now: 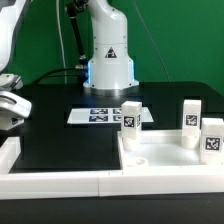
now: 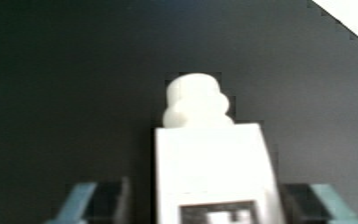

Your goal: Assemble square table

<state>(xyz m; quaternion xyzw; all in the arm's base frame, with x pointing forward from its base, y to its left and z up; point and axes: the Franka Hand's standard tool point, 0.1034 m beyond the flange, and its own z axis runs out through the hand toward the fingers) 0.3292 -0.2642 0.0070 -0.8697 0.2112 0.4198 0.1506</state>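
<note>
Exterior view first: the square tabletop (image 1: 165,160), a white plastic slab with a raised rim, lies on the black desk (image 1: 55,135) near the front edge. Three blocky white legs (image 1: 131,117) with black-and-white tags stand on or just behind it; whether any is screwed in cannot be told. The marker board (image 1: 105,114) lies flat behind them, before the arm's base (image 1: 108,60). White border rails (image 1: 50,182) run along the front. The claw itself is not clearly seen here.

Wrist view: the claw (image 2: 197,205) is closing around a fourth leg (image 2: 208,165) between its fingers (image 2: 91,203), not yet closed on its flat sides. The leg is smooth, matte, square in section, ending in a rounded threaded stub. My reading: this is the grasp step; next, carry the leg over, align the stub over a corner hole and twist it in.
</note>
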